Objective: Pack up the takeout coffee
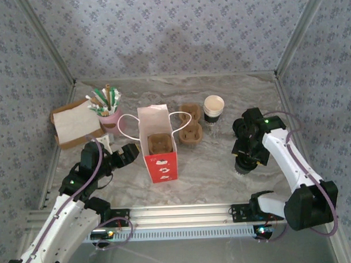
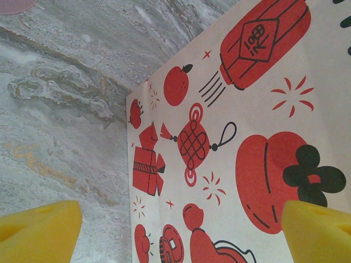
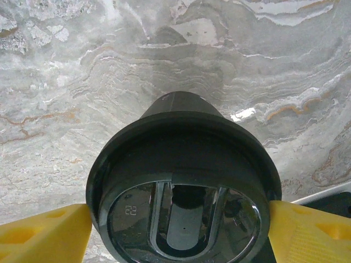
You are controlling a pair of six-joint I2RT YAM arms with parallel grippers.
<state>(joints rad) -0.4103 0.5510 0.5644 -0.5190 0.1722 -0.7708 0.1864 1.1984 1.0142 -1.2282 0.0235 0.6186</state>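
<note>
The takeout coffee point(image 3: 184, 164), a small black cup under a round black lid, stands upright on the marble table at the right point(image 1: 244, 166). My right gripper point(image 3: 181, 233) reaches down over it, and its yellow fingers point(image 3: 44, 235) press against the lid's rim on both sides. A red and white paper bag point(image 1: 162, 161) stands open in the middle of the table with a brown carrier piece point(image 1: 159, 142) inside. My left gripper point(image 1: 130, 153) is open just left of the bag. Its printed side point(image 2: 236, 126) faces the spread yellow fingertips point(image 2: 41, 230).
A white and black paper cup point(image 1: 213, 109) and a brown cardboard cup carrier point(image 1: 189, 124) stand to the right of the bag, toward the back. A pink cup of straws point(image 1: 108, 111) and a cardboard box of napkins point(image 1: 71, 125) sit at the back left. Patterned walls enclose the table.
</note>
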